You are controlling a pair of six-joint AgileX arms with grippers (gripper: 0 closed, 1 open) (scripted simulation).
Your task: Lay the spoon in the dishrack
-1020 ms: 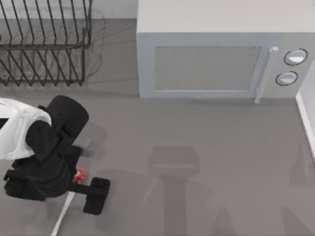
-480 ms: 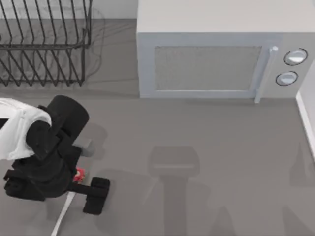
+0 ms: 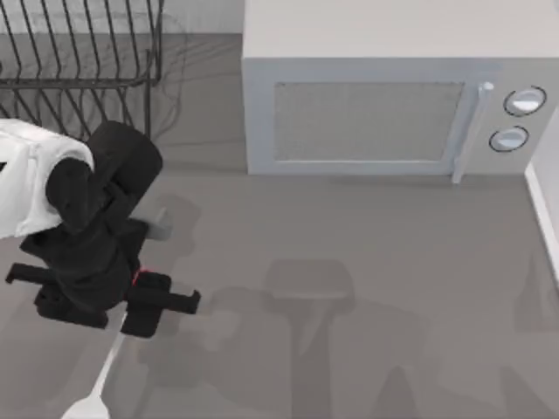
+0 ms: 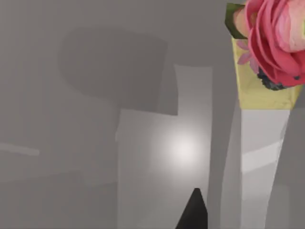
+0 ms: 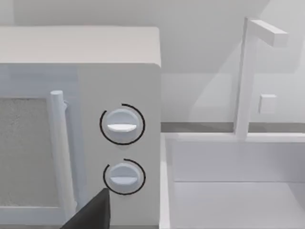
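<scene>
Newly lifted white spoon (image 3: 98,384), red-knobbed handle.

My grey bench (image 3: 367,262) is carrying a black wire dishrack (image 3: 79,70) at its far left and a grey microwave (image 3: 393,96) sitting just beside it.

The grey microwave (image 3: 384,87) blocks the table's far middle and right. The dishrack (image 3: 79,70) fills the far left corner. Open tabletop (image 3: 367,297) lies in front of both.
</scene>
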